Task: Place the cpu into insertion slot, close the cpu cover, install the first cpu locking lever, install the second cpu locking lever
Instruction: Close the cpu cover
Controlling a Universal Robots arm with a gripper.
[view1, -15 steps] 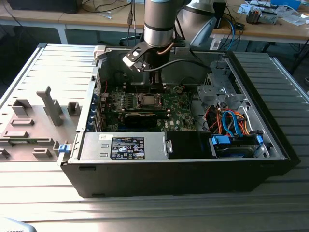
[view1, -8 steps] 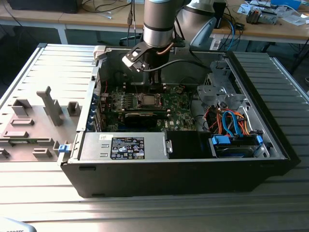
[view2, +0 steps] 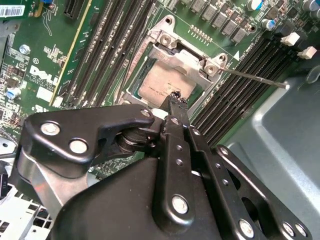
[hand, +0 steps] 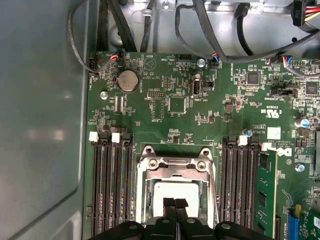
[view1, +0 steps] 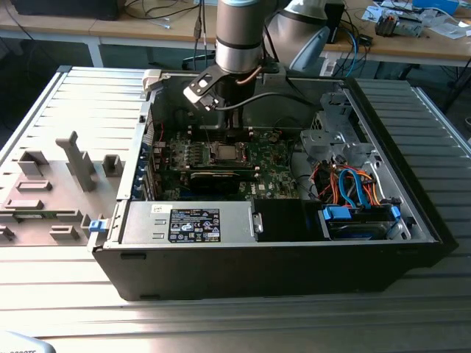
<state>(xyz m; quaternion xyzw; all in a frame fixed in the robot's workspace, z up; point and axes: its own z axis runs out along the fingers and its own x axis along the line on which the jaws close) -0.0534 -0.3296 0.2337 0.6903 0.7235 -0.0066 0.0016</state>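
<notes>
Closest to you, the tool (hand: 174, 204) has its two fingers brought together, with nothing between them. Their tips sit low over the near edge of the chip (hand: 165, 191). In the second wrist view the tool (view2: 175, 97) seems to touch that edge, though you cannot tell whether it is pressing.

The chip is already lying flat in its socket, metal side up. The cover (hand: 175, 163) lies down around it, and the chip shows through its window. From the second wrist view its far edge may not be fully seated.

Just past the socket, one thin lever (view2: 250, 77) sticks out free over the memory slots (view2: 235, 100), so it is not latched. You are most likely at the cover or first-lever step, with placing done.

Latching a lever calls for a steady push down, then sideways under its hook, keeping the closed tips clear of the chip and the slots on either side.

Farther out is the green board (hand: 175, 105), then the open computer case (view1: 280, 257) on the ribbed desk (view1: 221, 323).
</notes>
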